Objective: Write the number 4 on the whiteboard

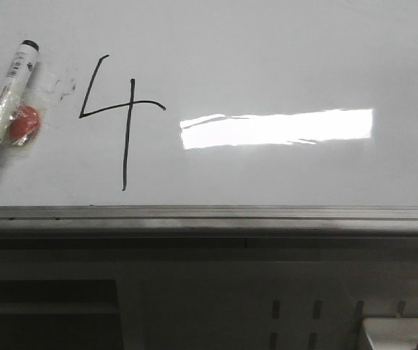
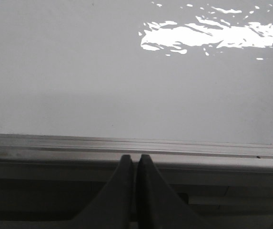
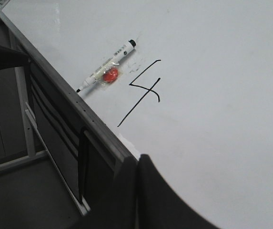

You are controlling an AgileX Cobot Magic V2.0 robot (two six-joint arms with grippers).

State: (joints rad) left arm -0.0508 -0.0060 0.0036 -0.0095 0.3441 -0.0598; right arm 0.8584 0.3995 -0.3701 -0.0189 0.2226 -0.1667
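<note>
Whiteboard point(image 1: 281, 65) is marked with a black 4 point(image 1: 121, 117) on its left part, just right of a marker point(image 1: 4, 102) taped on with a red magnet point(image 1: 25, 122). Both end effectors, left point(image 2: 136, 164) and right point(image 3: 137, 164), are seen clenched, nothing held, near the rail point(image 1: 209, 215).

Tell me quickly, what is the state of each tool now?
Left tool: closed, holding nothing.
Right tool: closed, holding nothing.
</note>
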